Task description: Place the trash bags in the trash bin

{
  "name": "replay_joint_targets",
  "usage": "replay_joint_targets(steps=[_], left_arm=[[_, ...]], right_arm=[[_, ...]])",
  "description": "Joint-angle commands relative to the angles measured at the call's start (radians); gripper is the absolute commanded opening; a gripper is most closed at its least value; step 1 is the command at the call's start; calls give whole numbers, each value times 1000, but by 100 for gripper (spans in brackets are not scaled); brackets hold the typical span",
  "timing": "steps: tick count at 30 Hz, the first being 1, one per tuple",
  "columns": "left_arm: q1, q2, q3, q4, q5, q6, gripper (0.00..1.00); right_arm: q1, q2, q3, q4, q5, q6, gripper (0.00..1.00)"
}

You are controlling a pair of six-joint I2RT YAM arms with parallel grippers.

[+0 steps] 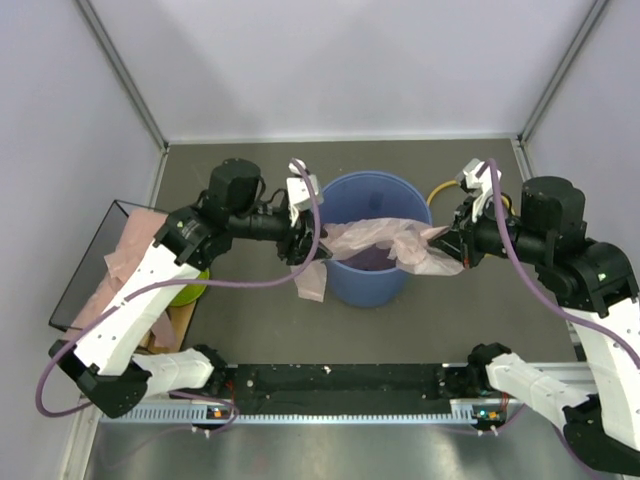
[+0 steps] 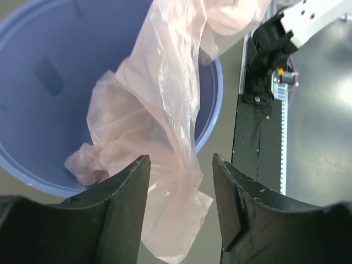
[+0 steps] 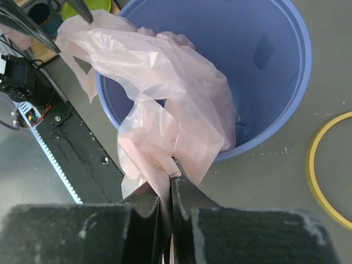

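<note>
The blue trash bin (image 1: 372,182) stands at mid-table between the arms. One pale pink trash bag (image 1: 378,236) lies stretched across its mouth, a tail hanging outside the left rim. My left gripper (image 1: 304,256) hovers at that rim with its jaws apart. In the left wrist view the trash bag (image 2: 159,110) droops over the bin wall (image 2: 44,82) beyond the open left gripper (image 2: 179,168), with nothing clamped. My right gripper (image 1: 452,248) is at the right rim. The right wrist view shows the right gripper (image 3: 171,177) shut on a bunched corner of the trash bag (image 3: 165,82), outside the bin (image 3: 264,49).
More pink trash bags (image 1: 128,246) are piled on a dark-edged tray (image 1: 84,262) at the far left, beside a green bowl (image 1: 190,291). A yellow ring (image 1: 445,189) lies on the table behind the bin's right side, also as yellow ring (image 3: 325,184). A black rail (image 1: 340,380) runs along the near edge.
</note>
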Motion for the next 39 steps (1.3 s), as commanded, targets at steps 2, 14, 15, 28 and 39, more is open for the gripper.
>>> replay_joint_targets(steps=[2, 14, 15, 28, 39], left_arm=[[13, 32, 120, 72, 64, -21, 61], [11, 170, 204, -9, 129, 45, 64], [11, 184, 212, -21, 135, 56, 49], [261, 425, 477, 57, 123, -85, 0], [293, 702, 706, -29, -40, -61, 0]], right_arm=[[-10, -7, 55, 6, -41, -53, 0], [-11, 29, 100, 17, -27, -50, 0], [-10, 29, 100, 20, -27, -53, 0], [-129, 159, 58, 139, 228, -104, 0], [-252, 457, 167, 172, 131, -93, 0]])
